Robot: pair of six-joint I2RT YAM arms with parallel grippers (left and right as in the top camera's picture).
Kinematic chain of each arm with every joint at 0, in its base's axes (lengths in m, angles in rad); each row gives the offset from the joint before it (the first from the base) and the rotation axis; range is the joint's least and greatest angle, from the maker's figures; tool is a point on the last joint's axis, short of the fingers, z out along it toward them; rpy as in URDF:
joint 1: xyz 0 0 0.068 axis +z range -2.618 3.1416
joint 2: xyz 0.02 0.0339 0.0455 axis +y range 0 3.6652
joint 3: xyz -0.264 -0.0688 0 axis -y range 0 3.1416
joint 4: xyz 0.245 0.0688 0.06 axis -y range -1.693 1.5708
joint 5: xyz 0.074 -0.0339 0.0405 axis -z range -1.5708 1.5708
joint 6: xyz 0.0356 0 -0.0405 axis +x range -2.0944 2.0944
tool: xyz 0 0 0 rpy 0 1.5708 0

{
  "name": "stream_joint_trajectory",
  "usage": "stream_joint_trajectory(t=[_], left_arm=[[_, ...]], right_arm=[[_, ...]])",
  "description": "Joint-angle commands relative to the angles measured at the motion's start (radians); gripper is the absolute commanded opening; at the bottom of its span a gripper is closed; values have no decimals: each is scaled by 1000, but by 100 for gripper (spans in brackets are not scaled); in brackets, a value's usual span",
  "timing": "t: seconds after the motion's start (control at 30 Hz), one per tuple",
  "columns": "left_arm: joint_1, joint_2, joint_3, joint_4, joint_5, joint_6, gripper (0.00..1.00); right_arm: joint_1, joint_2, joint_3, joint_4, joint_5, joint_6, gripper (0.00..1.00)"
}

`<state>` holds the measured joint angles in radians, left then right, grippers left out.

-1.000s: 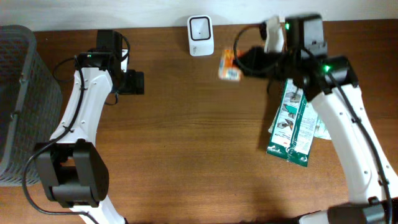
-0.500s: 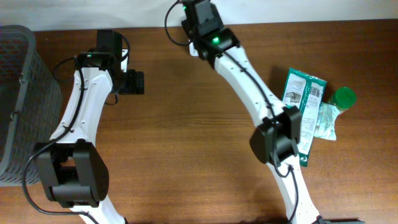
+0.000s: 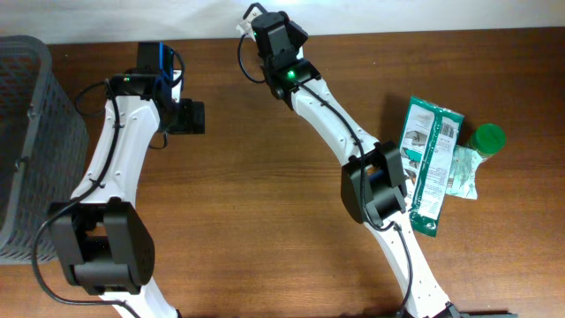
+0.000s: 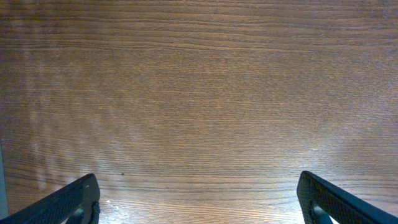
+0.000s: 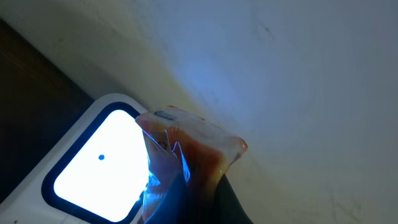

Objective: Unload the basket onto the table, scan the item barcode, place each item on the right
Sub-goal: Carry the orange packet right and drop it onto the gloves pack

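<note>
Right wrist view: much is cut off. Your right hand (image 5: 194, 198) shows only as two dark fingertips at the bottom edge. The left one is in front of the packet (image 5: 186, 146). The hand is clamped shut on that packet, a crinkled clear pouch with orange-red contents that rises from the fingers. Its print is too blurred to read, and no barcode can be made out.

Just beyond the hand, to the packet's left, is the scanner (image 5: 93, 158). Its window glows white with a small blue dot. The scanner's lower part runs out of frame, and the packet overlaps its right edge. You cannot tell whether the two touch. A pale wall (image 5: 298, 74) fills most of the rest of the picture, with dark wood at the left edge.

Overhead view: your right arm (image 3: 331, 110) stretches long across the bench (image 3: 265, 221) to its far edge. The wrist there covers the hand, packet and scanner alike. Well behind that hand, back along the arm, lie green packets (image 3: 431, 168) with a green-capped bottle (image 3: 487, 139) just beside them.

Your left arm (image 3: 115, 150) is bent, and your left hand (image 3: 187, 117) points toward the middle of the bench. A dark basket (image 3: 26, 141) sits well off to that hand's outer side, cropped by the frame.

Left wrist view: only the two fingertips of the left hand show, one in each bottom corner. They are spread wide, with nothing but bare wood between them.
</note>
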<state>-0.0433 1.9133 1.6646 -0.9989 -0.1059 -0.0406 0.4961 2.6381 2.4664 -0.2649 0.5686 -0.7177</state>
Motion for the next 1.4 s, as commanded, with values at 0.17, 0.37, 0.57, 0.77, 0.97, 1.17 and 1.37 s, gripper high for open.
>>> stream_joint_trajectory(t=[0.17, 0.37, 0.57, 0.77, 0.97, 1.17, 1.37], left_arm=[[3, -16, 9, 2, -7, 19, 99], [3, -16, 9, 1, -7, 19, 99], [3, -16, 9, 1, -7, 19, 99], [3, -16, 9, 1, -7, 19, 99], [3, -16, 9, 1, -7, 19, 99], [3, -16, 9, 1, -7, 19, 99], [3, -16, 9, 1, -7, 19, 99]], right_arm=[[-3, -31, -2, -46, 37, 62, 4], [-12, -212, -2, -201, -146, 289, 4], [-75, -528, -2, -649, -457, 735, 4], [-246, -764, -2, -1157, -476, 930, 4], [-534, -763, -69, -1389, -495, 1015, 4], [-652, -747, -462, -1192, -535, 966, 4], [-655, -747, -848, -826, -610, 955, 4]])
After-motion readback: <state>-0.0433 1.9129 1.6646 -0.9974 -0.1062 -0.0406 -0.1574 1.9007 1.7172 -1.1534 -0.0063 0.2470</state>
